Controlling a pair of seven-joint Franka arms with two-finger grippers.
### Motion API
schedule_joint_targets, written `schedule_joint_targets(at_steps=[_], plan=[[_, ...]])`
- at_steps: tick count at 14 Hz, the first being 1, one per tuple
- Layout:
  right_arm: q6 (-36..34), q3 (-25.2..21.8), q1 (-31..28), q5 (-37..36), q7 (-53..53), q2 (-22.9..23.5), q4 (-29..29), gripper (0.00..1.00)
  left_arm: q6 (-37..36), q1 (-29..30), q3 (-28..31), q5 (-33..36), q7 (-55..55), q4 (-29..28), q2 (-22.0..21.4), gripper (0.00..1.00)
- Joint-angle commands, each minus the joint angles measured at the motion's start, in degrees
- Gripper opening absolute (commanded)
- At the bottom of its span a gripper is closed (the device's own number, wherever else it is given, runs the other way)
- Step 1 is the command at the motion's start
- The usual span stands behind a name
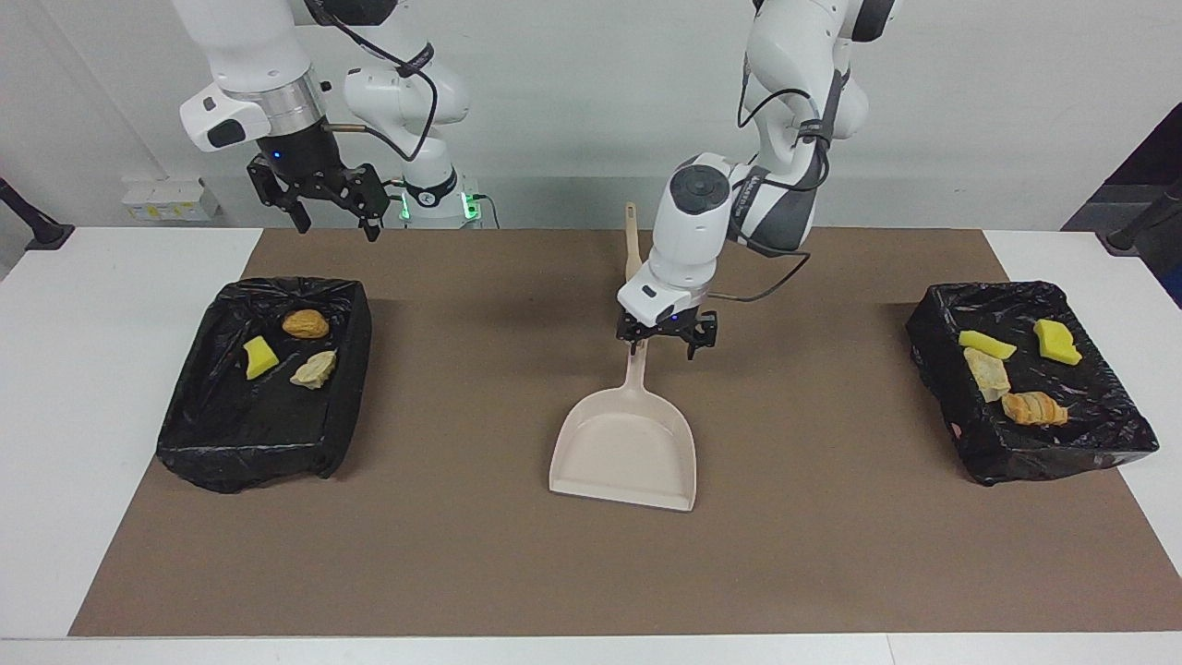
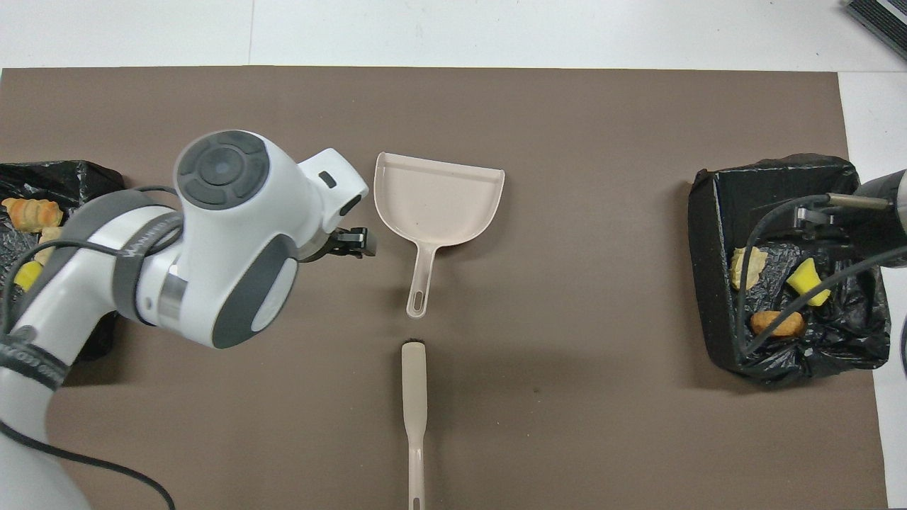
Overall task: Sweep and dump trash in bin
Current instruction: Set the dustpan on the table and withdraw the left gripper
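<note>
The trash lies in two black-lined bins. The bin (image 1: pixel 249 462) at the right arm's end holds a brown lump (image 1: pixel 305 323), a yellow wedge (image 1: pixel 259 356) and a tan scrap (image 1: pixel 314 369). The bin (image 1: pixel 1043 462) at the left arm's end holds two yellow wedges (image 1: pixel 986 344), a tan scrap (image 1: pixel 988 374) and an orange-striped lump (image 1: pixel 1034 408). My left gripper (image 1: pixel 667 346) is open and empty, well above the mat, beside the beige dustpan (image 1: pixel 628 448) on the side of its bin. My right gripper (image 1: pixel 335 224) is open and empty, raised over its bin.
The dustpan (image 2: pixel 439 202) lies flat and empty mid-table on the brown mat (image 2: pixel 567 397). The beige brush (image 2: pixel 414 411) lies nearer to the robots, in line with the dustpan's handle. White table borders the mat.
</note>
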Motion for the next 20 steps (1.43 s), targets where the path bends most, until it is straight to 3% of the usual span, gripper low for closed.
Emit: schedule_joint_targets(at_steps=[1, 6, 11, 14, 20], plan=[[-0.5, -0.1, -0.3, 0.3, -0.9, 0.2, 0.4, 1.0, -3.4, 5.1, -0.4, -1.0, 5.7, -5.6, -6.6, 1.0], [-0.5, -0.1, -0.3, 0.3, -0.9, 0.2, 0.4, 1.0, -7.0, 13.7, -0.2, -1.0, 11.8, -8.4, -9.7, 1.0], [-0.6, -0.1, -0.3, 0.3, -1.0, 0.2, 0.4, 1.0, -7.8, 21.0, 0.1, -0.4, 15.6, -7.4, -10.1, 1.0], [-0.6, -0.1, -0.3, 0.3, -1.1, 0.2, 0.4, 1.0, -9.3, 22.5, 0.1, 0.4, 15.9, -2.5, -9.9, 1.0], [-0.6, -0.1, -0.3, 0.3, -1.6, 0.1, 0.4, 1.0, -22.3, 22.5, -0.2, 1.9, 16.1, 11.4, -9.6, 1.0]])
